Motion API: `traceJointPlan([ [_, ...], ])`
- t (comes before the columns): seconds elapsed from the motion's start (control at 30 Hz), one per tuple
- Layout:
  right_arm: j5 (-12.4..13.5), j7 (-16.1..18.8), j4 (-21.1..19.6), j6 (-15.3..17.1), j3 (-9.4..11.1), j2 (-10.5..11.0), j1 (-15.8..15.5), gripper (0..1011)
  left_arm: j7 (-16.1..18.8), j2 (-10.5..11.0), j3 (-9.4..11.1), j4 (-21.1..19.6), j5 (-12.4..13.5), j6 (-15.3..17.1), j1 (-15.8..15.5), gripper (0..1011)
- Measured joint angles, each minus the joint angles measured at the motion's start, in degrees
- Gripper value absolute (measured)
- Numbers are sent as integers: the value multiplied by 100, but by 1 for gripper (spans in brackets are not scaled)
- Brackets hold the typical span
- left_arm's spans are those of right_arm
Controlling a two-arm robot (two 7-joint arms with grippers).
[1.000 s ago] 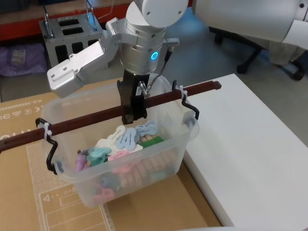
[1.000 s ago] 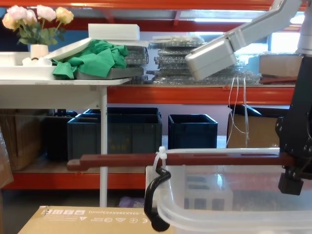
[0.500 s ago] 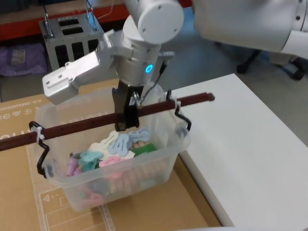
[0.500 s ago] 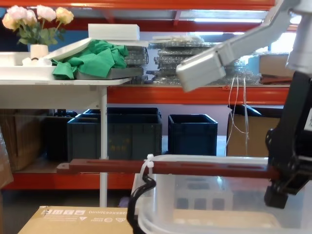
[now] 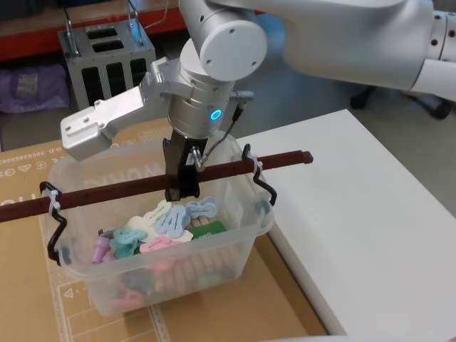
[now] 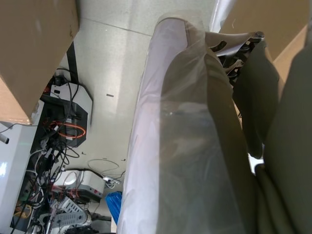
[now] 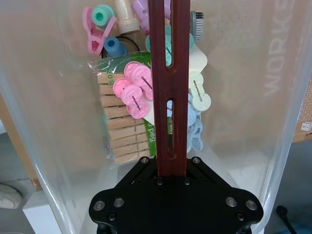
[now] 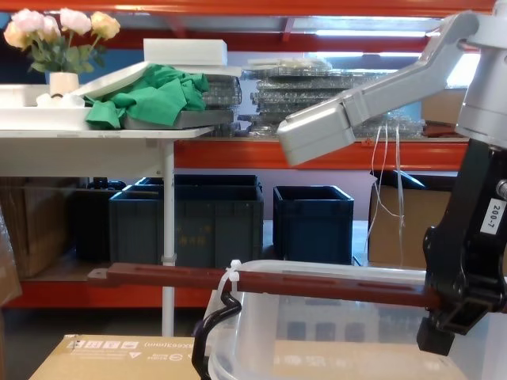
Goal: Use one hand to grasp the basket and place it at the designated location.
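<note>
The basket is a translucent white tub holding pastel clips and wooden pegs. Its long dark red-brown bar handle is tied on with white zip ties and black hooks. My right gripper comes down from above and is shut on the middle of that handle, holding the tub over a cardboard box. In the right wrist view the gripper clamps the bar above the clips. In the chest view the gripper holds the handle at the right, over the tub's rim.
A flat cardboard box lies under the basket, with a white table to its right. A grey metal box with handles stands behind. Dark blue crates sit under a shelf; a white side table carries flowers and green cloth.
My right gripper has carried the basket to the left and a little lower. Its hold on the handle stays the same.
</note>
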Motion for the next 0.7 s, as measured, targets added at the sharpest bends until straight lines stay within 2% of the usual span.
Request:
traceJointPlan([
  [0.7,-232,-185,43,201,61,-73,-267,0,0,0,0,0,0,0,0,0],
])
